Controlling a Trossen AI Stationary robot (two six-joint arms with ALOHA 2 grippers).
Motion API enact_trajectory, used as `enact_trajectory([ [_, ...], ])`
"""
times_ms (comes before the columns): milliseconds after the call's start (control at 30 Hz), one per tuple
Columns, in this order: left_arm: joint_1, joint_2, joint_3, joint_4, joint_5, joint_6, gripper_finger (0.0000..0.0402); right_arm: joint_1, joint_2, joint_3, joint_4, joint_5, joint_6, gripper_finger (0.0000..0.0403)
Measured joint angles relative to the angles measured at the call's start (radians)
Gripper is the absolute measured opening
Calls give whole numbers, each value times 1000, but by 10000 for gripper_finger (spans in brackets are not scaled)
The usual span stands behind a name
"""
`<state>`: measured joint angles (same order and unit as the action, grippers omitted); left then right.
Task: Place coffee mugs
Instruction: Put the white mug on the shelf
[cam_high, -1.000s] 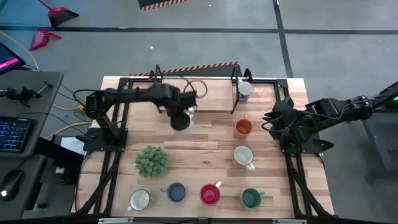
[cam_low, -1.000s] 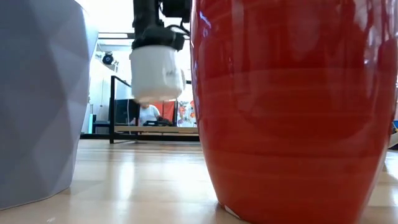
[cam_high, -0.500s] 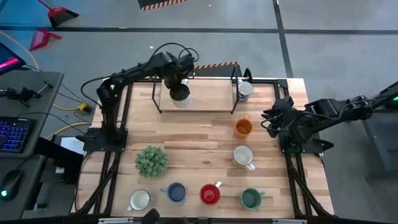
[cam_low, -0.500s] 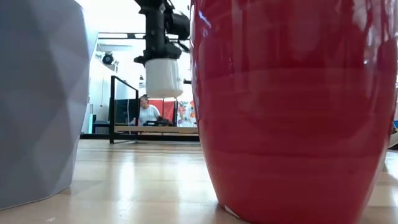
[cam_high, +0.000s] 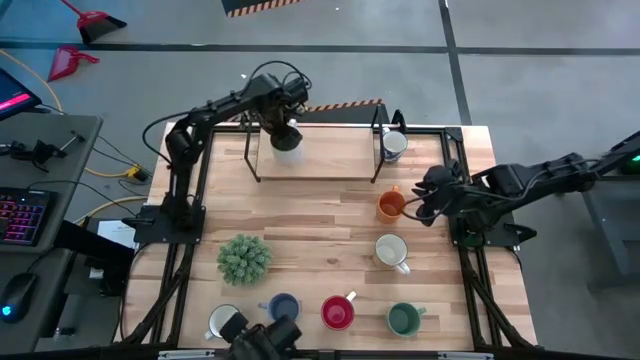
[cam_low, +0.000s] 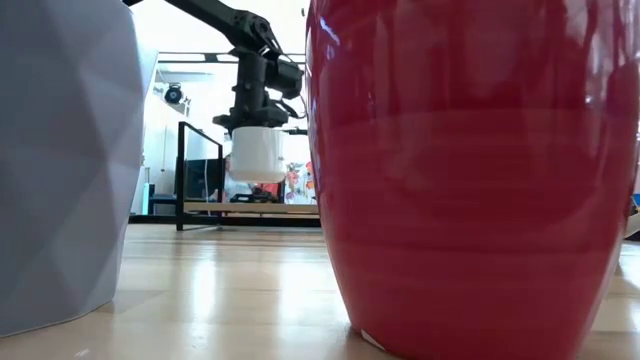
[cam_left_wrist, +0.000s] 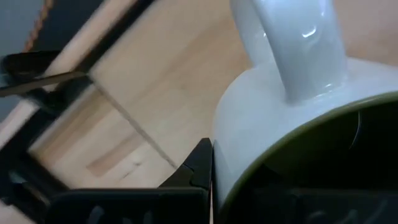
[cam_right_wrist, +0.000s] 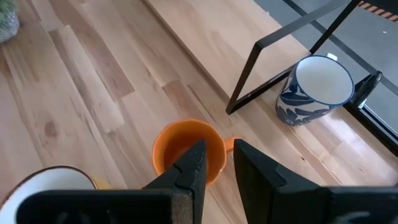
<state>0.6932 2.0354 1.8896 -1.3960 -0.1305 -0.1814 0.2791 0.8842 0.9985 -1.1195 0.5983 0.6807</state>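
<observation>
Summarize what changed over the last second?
The left gripper, shut on the white mug, carried it from mid-table back over the rack's shelf. The right gripper advanced toward the orange mug. All other mugs and the plant stayed put.

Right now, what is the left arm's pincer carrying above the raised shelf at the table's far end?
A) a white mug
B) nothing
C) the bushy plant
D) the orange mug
A: the left pincer is shut on a white mug, which hangs clear above the shelf.
</observation>
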Motion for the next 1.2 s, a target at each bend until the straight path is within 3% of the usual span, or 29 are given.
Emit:
enact_trajectory([
  [500, 65, 0, 0, 43, -97, 51, 7, 0, 33, 0, 47, 0, -7, 69],
  [1200, 35, 96, 0, 116, -34, 307, 7, 0, 32, 0, 94, 0, -2, 69],
])
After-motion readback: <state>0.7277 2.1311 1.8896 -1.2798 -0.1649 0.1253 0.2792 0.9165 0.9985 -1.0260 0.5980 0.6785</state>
